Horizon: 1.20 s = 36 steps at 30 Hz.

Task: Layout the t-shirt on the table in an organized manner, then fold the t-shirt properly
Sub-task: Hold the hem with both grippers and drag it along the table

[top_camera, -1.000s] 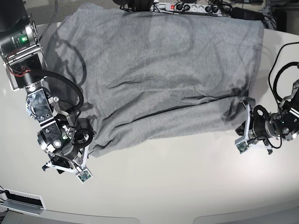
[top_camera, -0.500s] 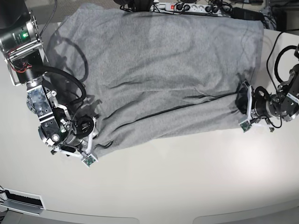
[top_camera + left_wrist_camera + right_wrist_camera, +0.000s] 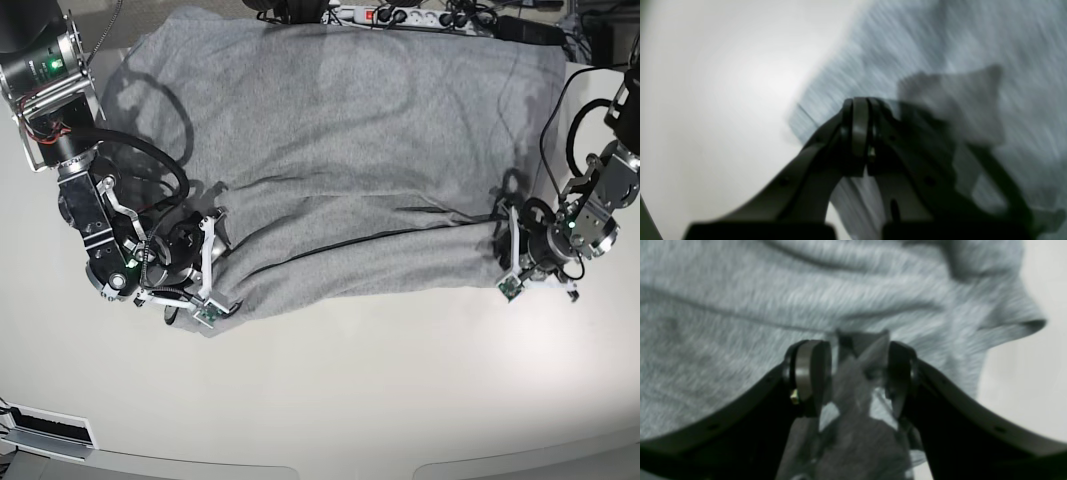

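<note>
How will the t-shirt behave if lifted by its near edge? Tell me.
Probably floppy: the t-shirt already lies in soft creases and a folded-over band along its near edge. It would likely sag between the left pincer and the right pincer. On the glossy table it may drag easily.

arms: black-silver | cables: black loops | lights: green | left hand (image 3: 860, 133): dark curved fingers

Beyond the far edge of my work surface lay a white plastic power strip (image 3: 385, 15) amid tangled black cables (image 3: 450, 17). At my near left corner sat a white slotted panel (image 3: 45, 432). Soft overhead light glared off the glossy surface.
</note>
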Motion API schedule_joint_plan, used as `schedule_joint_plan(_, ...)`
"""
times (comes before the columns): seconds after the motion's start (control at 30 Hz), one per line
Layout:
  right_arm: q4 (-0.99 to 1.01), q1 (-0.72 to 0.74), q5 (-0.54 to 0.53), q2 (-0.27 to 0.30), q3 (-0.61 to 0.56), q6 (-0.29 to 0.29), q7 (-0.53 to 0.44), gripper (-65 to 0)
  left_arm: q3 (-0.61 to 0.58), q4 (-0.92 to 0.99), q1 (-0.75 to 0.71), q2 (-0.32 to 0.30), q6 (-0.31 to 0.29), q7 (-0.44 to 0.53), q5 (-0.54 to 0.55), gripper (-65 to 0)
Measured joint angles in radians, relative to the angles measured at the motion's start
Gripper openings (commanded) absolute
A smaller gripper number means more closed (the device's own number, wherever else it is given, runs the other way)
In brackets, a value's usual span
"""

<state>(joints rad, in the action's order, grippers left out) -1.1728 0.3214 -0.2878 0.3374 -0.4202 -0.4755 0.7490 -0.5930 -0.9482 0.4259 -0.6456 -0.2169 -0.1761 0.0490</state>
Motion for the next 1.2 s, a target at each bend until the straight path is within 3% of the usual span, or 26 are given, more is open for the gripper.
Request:
schedule_joint_plan(0.1,0.000,-0.009,0.003,0.000,0.000,0.021,0.001,-33.8,-0.001,0.000,0.042,0.007,0.063,0.002,0.001,-65.0)
schedule_joint_plan(0.17,0.000,-0.010,0.031,0.000,0.000,0.091,0.000,-33.8,-0.001,0.000,0.066,0.008,0.124,0.000,-0.001,-65.0)
schedule_joint_plan(0.27,0.000,-0.008,0.064,0.001,0.003,0.170,0.003,-33.8,-0.001,0.000,0.096,0.005,0.156,-0.033,0.011,-65.0)
schedule_joint_plan(0.33,0.000,-0.008,0.062,0.000,0.003,0.158,0.004,-33.8,0.000,0.000,0.115,0.005,0.117,-0.102,0.030,-65.0)
schedule_joint_plan(0.4,0.000,-0.008,0.060,0.000,0.003,0.143,0.008,-33.8,-0.001,0.000,0.134,0.003,0.035,-0.167,0.061,-65.0)
schedule_joint_plan(0.47,0.000,-0.006,0.073,0.000,0.002,0.188,0.008,-33.7,-0.001,0.000,0.144,-0.002,-0.007,-0.198,0.116,-65.0)
schedule_joint_plan(0.63,0.000,-0.004,0.082,0.010,0.023,0.256,0.029,-33.8,0.003,-0.001,0.145,-0.031,-0.007,-0.274,0.291,-65.0)
schedule_joint_plan(0.67,0.000,-0.005,0.081,0.012,0.027,0.254,0.037,-33.8,0.004,-0.001,0.145,-0.031,-0.032,-0.297,0.306,-65.0)
schedule_joint_plan(0.77,0.000,-0.002,0.017,0.012,0.031,0.160,0.092,-33.8,0.004,0.000,0.130,-0.029,-0.163,-0.301,0.324,-65.0)
schedule_joint_plan(0.87,0.000,-0.003,-0.042,0.011,0.030,0.077,0.089,-34.9,0.004,-0.003,0.120,-0.023,-0.275,-0.312,0.340,-65.0)
schedule_joint_plan(0.93,-0.001,-0.002,-0.047,0.016,0.030,0.035,0.071,-43.3,0.004,-0.018,0.121,-0.030,-0.373,-0.314,0.391,-65.0)
schedule_joint_plan(1.0,-0.005,-0.002,-0.047,0.016,0.030,0.001,0.071,-56.6,0.005,-0.027,0.124,-0.033,-0.468,-0.314,0.427,-65.0)
schedule_joint_plan(1.03,-0.005,-0.003,-0.047,0.015,0.030,-0.019,0.072,-65.0,0.005,-0.030,0.124,-0.032,-0.480,-0.314,0.452,-65.0)
schedule_joint_plan(1.2,-0.005,-0.005,-0.104,0.024,0.030,-0.149,0.096,-65.0,0.004,-0.048,0.120,-0.027,-0.479,-0.332,0.504,-65.0)
